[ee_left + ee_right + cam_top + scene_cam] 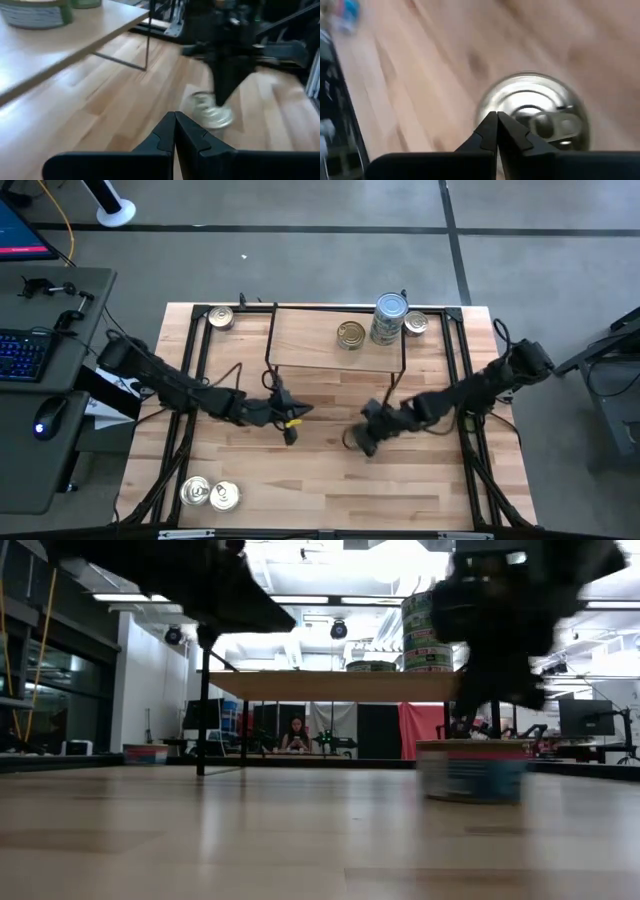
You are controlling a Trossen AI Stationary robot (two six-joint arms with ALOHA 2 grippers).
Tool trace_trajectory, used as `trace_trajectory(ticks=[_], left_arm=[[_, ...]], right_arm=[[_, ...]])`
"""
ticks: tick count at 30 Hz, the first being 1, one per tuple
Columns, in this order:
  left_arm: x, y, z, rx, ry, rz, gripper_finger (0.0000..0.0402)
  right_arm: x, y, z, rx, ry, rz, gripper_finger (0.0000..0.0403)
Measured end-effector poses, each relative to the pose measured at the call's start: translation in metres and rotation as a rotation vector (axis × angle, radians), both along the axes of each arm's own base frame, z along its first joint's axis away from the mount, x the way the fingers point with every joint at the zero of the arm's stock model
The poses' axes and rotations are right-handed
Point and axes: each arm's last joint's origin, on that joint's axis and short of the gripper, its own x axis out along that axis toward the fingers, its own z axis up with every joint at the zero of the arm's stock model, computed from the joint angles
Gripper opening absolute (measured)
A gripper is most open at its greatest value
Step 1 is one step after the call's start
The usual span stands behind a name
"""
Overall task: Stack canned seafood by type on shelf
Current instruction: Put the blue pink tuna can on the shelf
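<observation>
I see a tin sitting flat, pull-tab up, on the worktop; my right gripper hangs just above it, closed and empty.

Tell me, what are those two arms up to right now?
Right gripper shut, over a silver tin on the table. Left gripper shut, holding nothing, moving before the shelf. Nothing in the way.
</observation>
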Motion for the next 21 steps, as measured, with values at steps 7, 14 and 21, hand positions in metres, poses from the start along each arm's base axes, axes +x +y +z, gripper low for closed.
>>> trace_trajectory(ticks=[7,14,21], left_arm=[[0.022,-0.009,-0.03,-0.029,-0.076,-0.021,0.0],[0.04,-0.004,-0.047,0.047,-0.034,-0.024,0.0],[0.089,0.008,-0.054,0.197,0.12,-0.138,0.0]], right_arm=[[0.026,-0.028,0.02,-0.007,-0.259,0.033,0.0],[0.002,-0.019,0.02,-0.021,-0.077,0.103,0.0],[-0.024,0.005,0.01,-0.107,0.092,0.059,0.0]])
